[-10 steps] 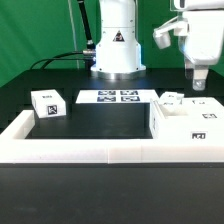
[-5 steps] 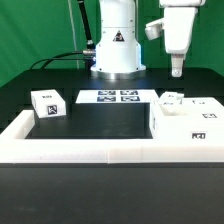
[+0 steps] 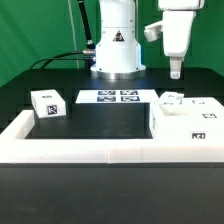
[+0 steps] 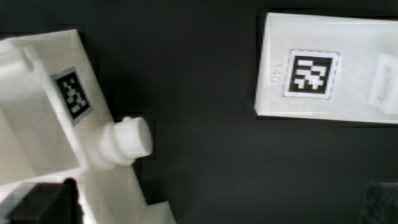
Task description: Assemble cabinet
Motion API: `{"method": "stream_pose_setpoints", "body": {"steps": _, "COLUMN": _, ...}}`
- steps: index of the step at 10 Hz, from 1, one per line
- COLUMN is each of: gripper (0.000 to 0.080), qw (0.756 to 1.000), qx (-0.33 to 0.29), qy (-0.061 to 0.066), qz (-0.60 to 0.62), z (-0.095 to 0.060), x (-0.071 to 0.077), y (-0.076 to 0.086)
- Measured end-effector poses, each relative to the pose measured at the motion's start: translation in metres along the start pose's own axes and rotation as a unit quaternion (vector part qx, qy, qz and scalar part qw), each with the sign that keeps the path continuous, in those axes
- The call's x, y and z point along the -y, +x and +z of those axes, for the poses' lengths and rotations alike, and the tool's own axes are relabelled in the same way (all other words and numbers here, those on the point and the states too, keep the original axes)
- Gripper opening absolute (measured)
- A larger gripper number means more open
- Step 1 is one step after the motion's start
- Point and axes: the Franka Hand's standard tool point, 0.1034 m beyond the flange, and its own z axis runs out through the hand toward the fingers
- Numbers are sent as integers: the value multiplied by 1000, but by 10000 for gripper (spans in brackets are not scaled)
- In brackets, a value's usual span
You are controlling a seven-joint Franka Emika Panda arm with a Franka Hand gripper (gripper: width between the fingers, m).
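The cabinet's large white box body stands on the black table at the exterior view's right, with smaller white tagged parts just behind it. Another small white tagged block sits at the exterior view's left. My gripper hangs high above the right-hand parts and touches nothing. In the wrist view a white part with a tag and a round knob lies below, and a separate flat white tagged part lies beside it. The gripper is open and empty, with its dark fingers far apart.
The marker board lies flat at the back centre, in front of the robot base. A long low white border rail runs along the front and up the left side. A green curtain is behind.
The gripper has moved toward the exterior view's left from above the cabinet body. Over the last half second it has hardly moved. The parts have not moved.
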Motion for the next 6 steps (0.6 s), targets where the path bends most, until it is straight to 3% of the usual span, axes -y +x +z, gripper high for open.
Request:
{"method": "stream_pose_setpoints", "body": {"steps": 1, "gripper": 797, "qw": 1000, "qx": -8, "qy": -5, "qz": 10, "z": 4, "x": 11, "y": -2}}
{"method": "stream_pose_setpoints", "body": {"steps": 2, "gripper": 797, "qw": 1000, "qx": -7, "qy": 1, "qz": 8, "z": 11, "x": 32, "y": -10}}
{"method": "stream_pose_setpoints", "body": {"steps": 6, "gripper": 797, "qw": 999, "qx": -29, "qy": 7, "qz": 12, "z": 32, "x": 71, "y": -16}}
